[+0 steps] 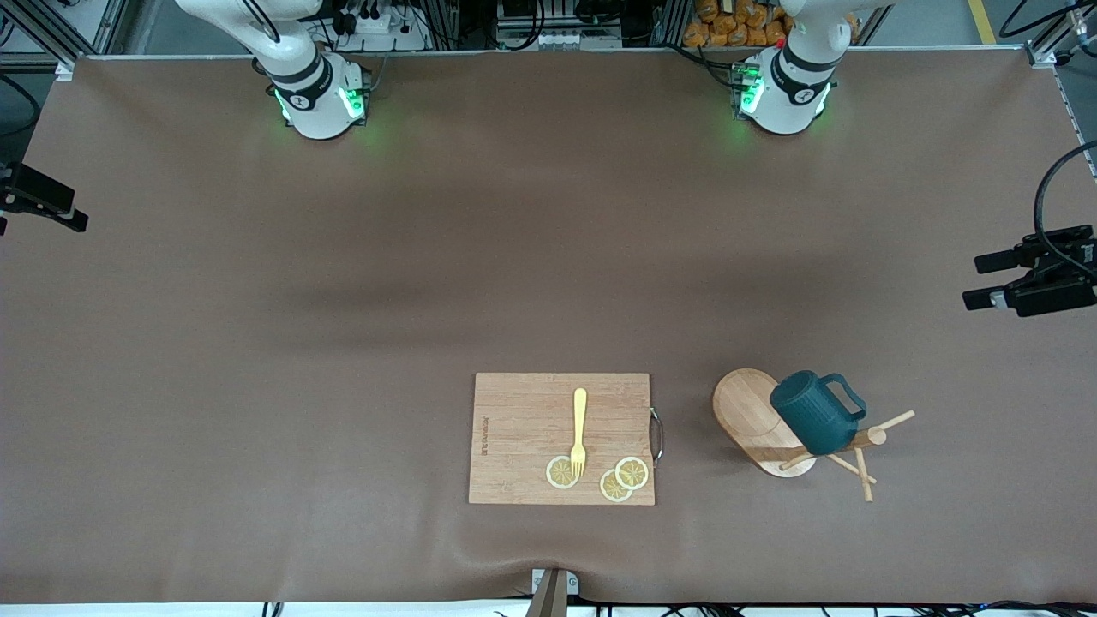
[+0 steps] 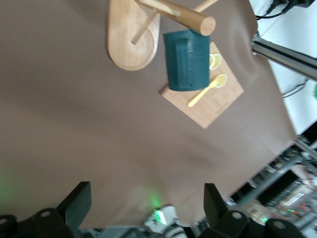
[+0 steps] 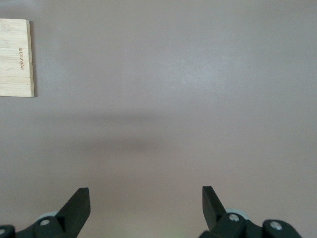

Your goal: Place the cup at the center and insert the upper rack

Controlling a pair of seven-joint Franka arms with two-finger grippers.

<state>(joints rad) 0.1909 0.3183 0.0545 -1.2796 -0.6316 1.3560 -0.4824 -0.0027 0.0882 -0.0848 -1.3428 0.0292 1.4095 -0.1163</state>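
Brown table (image 1: pixel 343 343); wrist views show open pincers (image 2: pixel 143 206).

One line of small dark print runs along the edge of the bamboo cutting board (image 1: pixel 561 439) that faces the right arm's end of the tabletop; its letters are too small to make out in the front view or in the right wrist view. Each robot base carries a small round dark mark, also unreadable. Nothing else bears readable writing.

Teal cup (image 1: pixel 812 411) hung on upright upper rack (image 1: pixel 758 420).
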